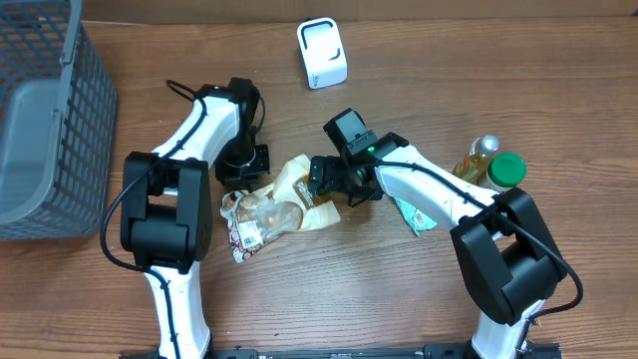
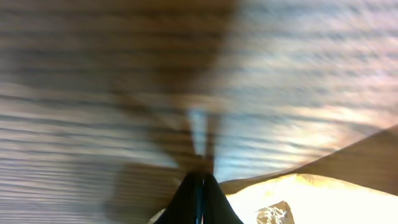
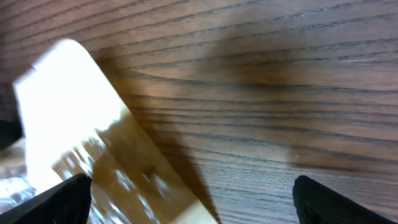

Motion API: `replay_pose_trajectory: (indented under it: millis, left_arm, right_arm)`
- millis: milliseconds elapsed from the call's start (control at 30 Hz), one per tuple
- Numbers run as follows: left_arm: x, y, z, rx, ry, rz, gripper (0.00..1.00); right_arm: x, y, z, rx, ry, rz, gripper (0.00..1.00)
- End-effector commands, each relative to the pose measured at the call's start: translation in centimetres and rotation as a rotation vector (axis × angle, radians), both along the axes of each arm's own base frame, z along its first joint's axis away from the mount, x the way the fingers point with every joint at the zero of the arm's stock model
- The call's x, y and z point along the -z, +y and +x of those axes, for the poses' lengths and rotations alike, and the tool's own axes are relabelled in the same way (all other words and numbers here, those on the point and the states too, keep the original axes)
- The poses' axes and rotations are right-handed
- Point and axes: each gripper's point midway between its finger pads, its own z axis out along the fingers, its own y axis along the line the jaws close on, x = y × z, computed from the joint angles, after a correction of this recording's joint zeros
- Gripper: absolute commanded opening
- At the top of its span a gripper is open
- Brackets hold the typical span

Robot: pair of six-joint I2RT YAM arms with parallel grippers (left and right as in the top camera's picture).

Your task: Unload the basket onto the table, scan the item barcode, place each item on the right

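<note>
While the packet [image 1: 271, 207] is lying mid-worktop, six o'clock from the scanner [image 1: 322, 53], our left hand [image 1: 251, 166] is sitting shut on nothing visible at its ten o'clock, our right hand [image 1: 321, 181] gaping empty at three; we are judging it light, limp, slippery, best pinched by a seam.

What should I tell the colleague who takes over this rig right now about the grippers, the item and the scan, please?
Left gripper: shut, its tip beside the snack bag. The blurred wrist view does not show whether it pinches an edge.
Right gripper: wide open at the bag's right end, holding nothing.
Things: the bag lies on the table, with a white label facing up at its near end. The white scanner stands at the far edge, apart from the bag.
Done: both arms are at the bag.
Left: grasp the bag and present its barcode to the scanner.
</note>
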Motion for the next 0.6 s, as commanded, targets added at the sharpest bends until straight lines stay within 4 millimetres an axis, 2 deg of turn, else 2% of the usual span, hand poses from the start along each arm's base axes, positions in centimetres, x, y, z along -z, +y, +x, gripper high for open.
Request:
replay_pose_trajectory:
  millis: [0,167,567]
  left_arm:
    - [1.7,-1.5,-2.0,0.029,0.081,-0.050,0.04]
    - [1.4,-3.1,-2.4,0.024,0.098,-0.121,0.04]
    - [1.5,-3.4,-2.0,0.029,0.082,-0.126,0.04]
  right_arm:
    - [0.0,0.0,0.0,0.000,-0.007,-0.006,1.00]
    - [0.1,0.0,0.0,0.000,-0.007,-0.006,1.00]
    - [-0.1,0.3,0.4,0.000,-0.025,0.007,1.00]
